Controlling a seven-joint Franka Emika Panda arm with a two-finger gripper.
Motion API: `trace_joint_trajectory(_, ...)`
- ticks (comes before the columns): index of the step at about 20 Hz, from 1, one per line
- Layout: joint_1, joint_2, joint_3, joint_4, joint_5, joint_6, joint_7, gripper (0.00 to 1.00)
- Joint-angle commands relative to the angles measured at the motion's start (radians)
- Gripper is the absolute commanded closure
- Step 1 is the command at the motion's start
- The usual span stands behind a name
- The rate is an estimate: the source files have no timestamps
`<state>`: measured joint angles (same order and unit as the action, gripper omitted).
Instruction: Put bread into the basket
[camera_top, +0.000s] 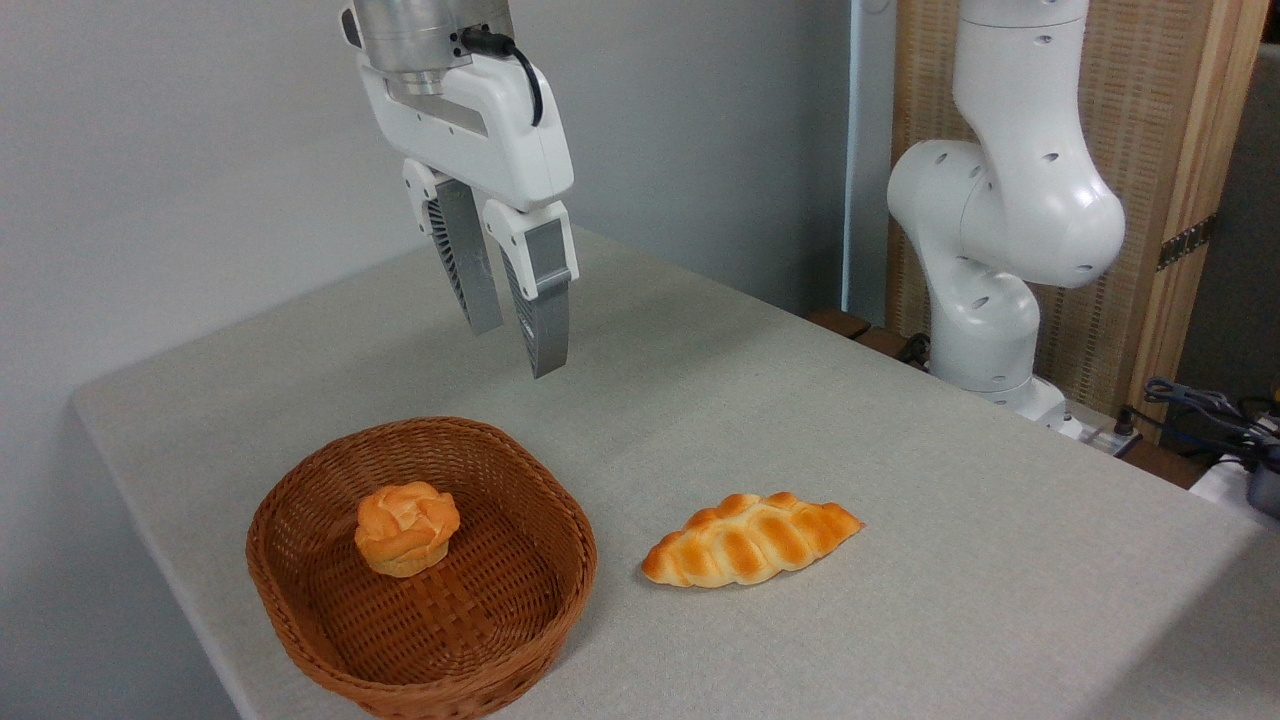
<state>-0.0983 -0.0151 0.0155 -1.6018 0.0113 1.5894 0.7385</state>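
Gripper (515, 345), white two-finger unit with grey ribbed fingers, hangs in the air above and behind the brown woven wicker basket (300, 585). Fingers fully parted at the tips, nothing between them.

Bread (750, 540), long braided golden-orange loaf with pointed ends, lies flat on the grey cloth-covered table (950, 480), just right of the basket, not touching its rim. Long axis runs roughly left-right, right tip angled a bit away from the camera.

Small round orange bun (407, 527) already sits in the basket, left of centre. Not the target.

Step in hand, as I read it: reach and grasp the loaf. Suggestions:
- Translate right of the basket, centre over the loaf's middle ridge.
- Keep the fingers wide while descending; the current gap is already fully open.
- Rotate wrist so the fingers close across the short width, not along the length.
- Looks soft, so close gently.
- Lift clear of the rim, drop into the free right half of the basket, away from the bun.
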Motion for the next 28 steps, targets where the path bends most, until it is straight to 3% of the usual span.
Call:
trace_joint_trajectory(1,0.008,-0.017,-0.003,-0.01,0.001,-0.009,0.013,0.0)
trace_joint_trajectory(13,0.009,-0.031,0.001,-0.027,0.006,0.014,0.021,0.0)
trace_joint_trajectory(15,0.009,-0.057,0.003,-0.079,0.012,0.049,0.028,0.0)
trace_joint_trajectory(18,0.019,-0.149,0.023,-0.254,0.021,0.159,0.117,0.0)
trace_joint_trajectory(21,0.02,-0.186,0.041,-0.355,0.065,0.164,0.192,0.0)
trace_joint_trajectory(25,0.022,-0.187,0.043,-0.469,0.168,0.166,0.234,0.0)
trace_joint_trajectory(28,0.022,-0.186,0.063,-0.533,0.188,0.175,0.324,0.0)
